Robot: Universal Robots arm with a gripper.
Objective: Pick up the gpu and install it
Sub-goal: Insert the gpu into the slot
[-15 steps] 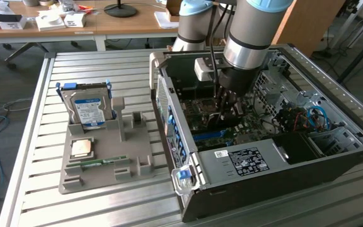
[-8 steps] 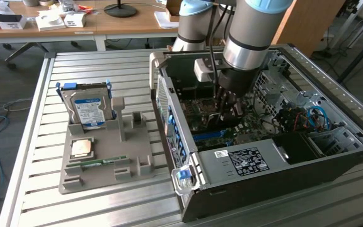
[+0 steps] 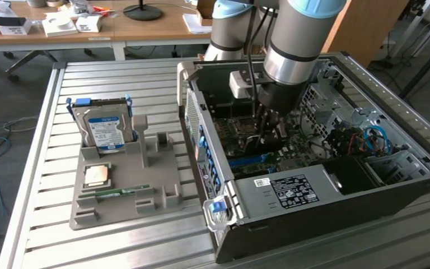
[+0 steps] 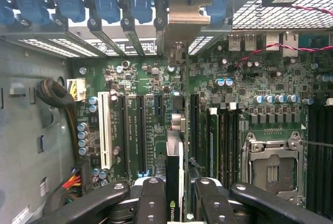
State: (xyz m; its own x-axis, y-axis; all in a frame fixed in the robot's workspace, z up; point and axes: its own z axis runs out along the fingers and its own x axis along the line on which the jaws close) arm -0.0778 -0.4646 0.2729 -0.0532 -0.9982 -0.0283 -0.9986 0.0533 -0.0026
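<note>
The hand point(image 4: 179, 186) pinches the gpu point(image 4: 177, 151) between its two black fingers point(image 4: 151, 195), inside the open computer case point(image 3: 394, 185). Seen edge-on, the gpu is a thin dark card with a pale edge and a small green logo near the grip. Its tan metal bracket point(image 4: 182, 13) lies far ahead of the hand, against the case's slot wall. The card stands upright right over the green motherboard point(image 4: 156, 78) below the hand; whether it sits in a slot I cannot tell. Well apart from the hand, a hard drive point(image 3: 104, 130) stands in a grey tray point(image 3: 125, 190) on the worktop point(image 3: 43, 168).
</note>
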